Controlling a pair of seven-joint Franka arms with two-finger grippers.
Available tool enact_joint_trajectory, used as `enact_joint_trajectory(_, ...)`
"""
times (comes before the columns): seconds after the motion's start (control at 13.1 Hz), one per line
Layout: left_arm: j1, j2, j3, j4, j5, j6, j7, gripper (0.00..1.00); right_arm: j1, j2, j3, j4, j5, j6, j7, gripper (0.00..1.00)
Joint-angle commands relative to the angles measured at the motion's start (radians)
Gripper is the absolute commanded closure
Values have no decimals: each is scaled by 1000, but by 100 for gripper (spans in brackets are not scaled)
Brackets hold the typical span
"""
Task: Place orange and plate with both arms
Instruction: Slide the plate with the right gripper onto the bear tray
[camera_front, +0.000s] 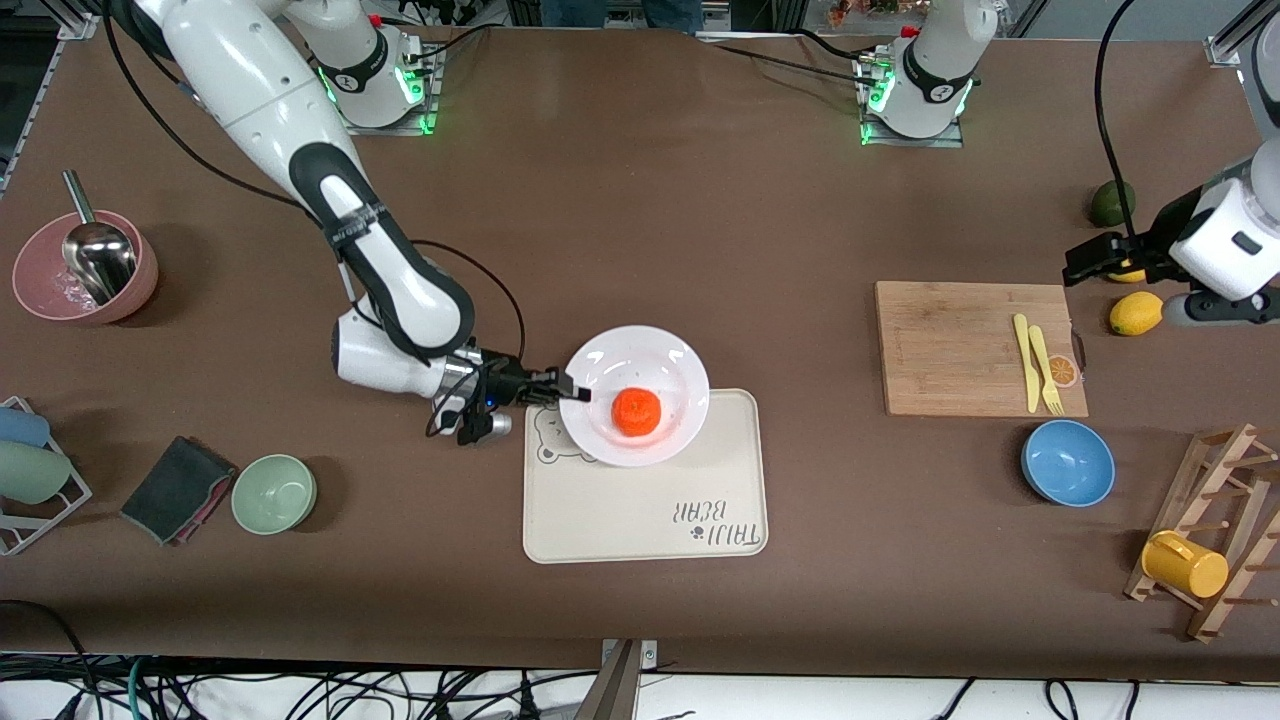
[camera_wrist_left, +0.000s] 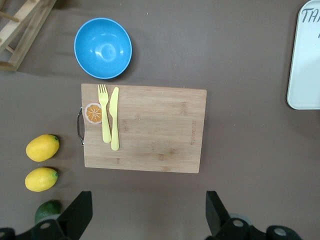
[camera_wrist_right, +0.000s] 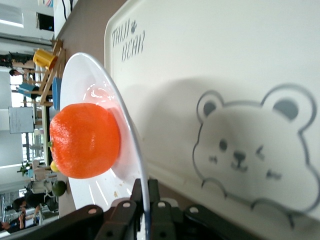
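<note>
The white plate (camera_front: 640, 360) is held over the bear-print corner of the cream tray (camera_front: 645, 510), with the orange (camera_front: 636, 411) lying in it. My right gripper (camera_front: 572, 390) is shut on the plate's rim at the right arm's end. In the right wrist view the rim (camera_wrist_right: 135, 150) runs between the closed fingers (camera_wrist_right: 138, 192), the orange (camera_wrist_right: 85, 140) rests on the plate, and the plate casts a shadow on the tray (camera_wrist_right: 225, 75). My left gripper (camera_front: 1095, 262) is open and empty, waiting up at the left arm's end, over the table near the lemons.
A wooden cutting board (camera_front: 978, 346) carries a yellow fork and knife (camera_front: 1037, 360). A blue bowl (camera_front: 1067, 462), two lemons (camera_front: 1135, 312), a dark green fruit (camera_front: 1111, 202), a rack with a yellow mug (camera_front: 1184, 564), a green bowl (camera_front: 274, 492) and a pink bowl with a scoop (camera_front: 84, 266) stand around.
</note>
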Motion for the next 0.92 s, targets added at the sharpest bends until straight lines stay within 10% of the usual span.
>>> enact_joint_trajectory(0.0,-30,-62,40,-61,-16,16,60,0,26,174,-1,247,-66,4,65,100)
enact_joint_trajectory(0.31,-82,-80,94,-63,-11,-4,61,0,70,232,-17,326,-91,68,131,100)
enact_joint_trajectory(0.69,-72,-82,92,-52,-11,-22,63,0,210,232,-190,342,-97,77,206,100)
enact_joint_trajectory(0.77,-70,-83,92,-50,-11,-24,63,0,217,232,-201,342,-97,77,206,81)
enact_joint_trajectory(0.84,-70,-82,91,-47,-11,-27,65,0,219,230,-201,342,-112,77,202,40)
